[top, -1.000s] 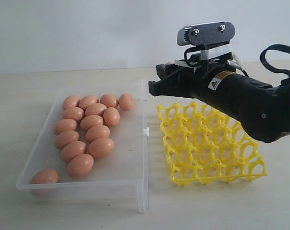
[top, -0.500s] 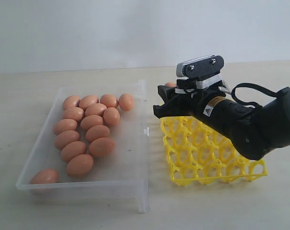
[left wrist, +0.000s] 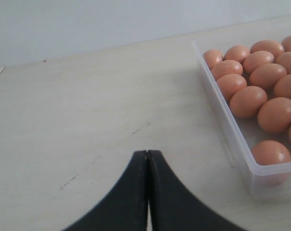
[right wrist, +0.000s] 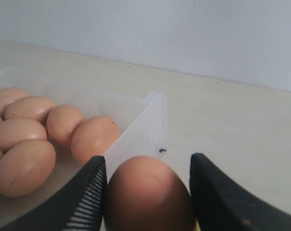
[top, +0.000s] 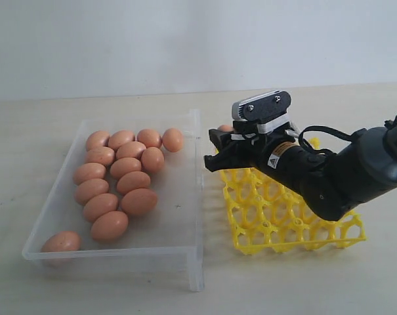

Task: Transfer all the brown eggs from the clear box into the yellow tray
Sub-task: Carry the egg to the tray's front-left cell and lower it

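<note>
Between the right fingers (right wrist: 85, 197) one brown egg (right wrist: 147, 192) is clamped, with one finger against each flank; the fingers stand wide, spread to the width of the egg. In the exterior view this egg is at the far corner of the yellow tray (top: 296, 226), on the side nearest the clear box (top: 185, 203). Whether it touches the lattice cannot be told. The other brown eggs (top: 125, 167) lie inside the clear box, packed in a cluster with their shells touching, toward the far end and the wall away from the tray. A single egg (top: 60, 241) lies apart from them in the near corner. The clear box rests on the table (top: 303, 289) just beside the yellow tray, with a small clip (top: 199, 178) on the wall that faces the tray. The left fingers (left wrist: 131, 197) are pressed together with nothing between them, over bare table beside the outer wall of the clear box.
</note>
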Motion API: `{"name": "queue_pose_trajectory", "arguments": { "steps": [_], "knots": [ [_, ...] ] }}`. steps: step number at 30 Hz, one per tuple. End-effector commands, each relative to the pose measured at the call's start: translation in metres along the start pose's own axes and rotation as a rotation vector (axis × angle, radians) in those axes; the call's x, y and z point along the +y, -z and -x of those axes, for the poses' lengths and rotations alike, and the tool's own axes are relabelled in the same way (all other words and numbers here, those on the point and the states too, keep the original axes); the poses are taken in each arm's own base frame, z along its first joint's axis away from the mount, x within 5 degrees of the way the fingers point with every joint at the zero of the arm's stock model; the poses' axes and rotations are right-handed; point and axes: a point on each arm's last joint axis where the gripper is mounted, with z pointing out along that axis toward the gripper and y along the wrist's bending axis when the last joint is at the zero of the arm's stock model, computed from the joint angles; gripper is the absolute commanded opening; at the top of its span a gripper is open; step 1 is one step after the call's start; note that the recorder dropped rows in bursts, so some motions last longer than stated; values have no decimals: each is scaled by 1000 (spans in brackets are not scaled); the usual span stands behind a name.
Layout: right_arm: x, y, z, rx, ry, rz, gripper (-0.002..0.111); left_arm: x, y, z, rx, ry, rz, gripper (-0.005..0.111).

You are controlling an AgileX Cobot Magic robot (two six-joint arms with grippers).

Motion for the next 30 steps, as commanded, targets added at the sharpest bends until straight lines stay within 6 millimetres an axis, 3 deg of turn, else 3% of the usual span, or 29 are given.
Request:
{"name": "queue_pose_trajectory", "arguments": {
  "steps": [1,14,24,27,28,30],
  "knots": [
    [-2,-3,0,-21,1,1,0,0,1,2,-16,5,-4,0],
    [-14,-2,-4,15,7,-28,0,0,1,2,-16,5,-4,0],
    [-11,-2,-6,31,31,5,1,0,1,2,-16,5,-4,0],
    [-11,-2,-6,31,35,10,19,0,1,2,-16,5,-4,0],
    [-11,-2,-6,31,35,10,35,0,1,2,-16,5,-4,0],
    [-11,-3,-5,26,32,7,54,0,1,2,-16,5,-4,0]
  ]
}}
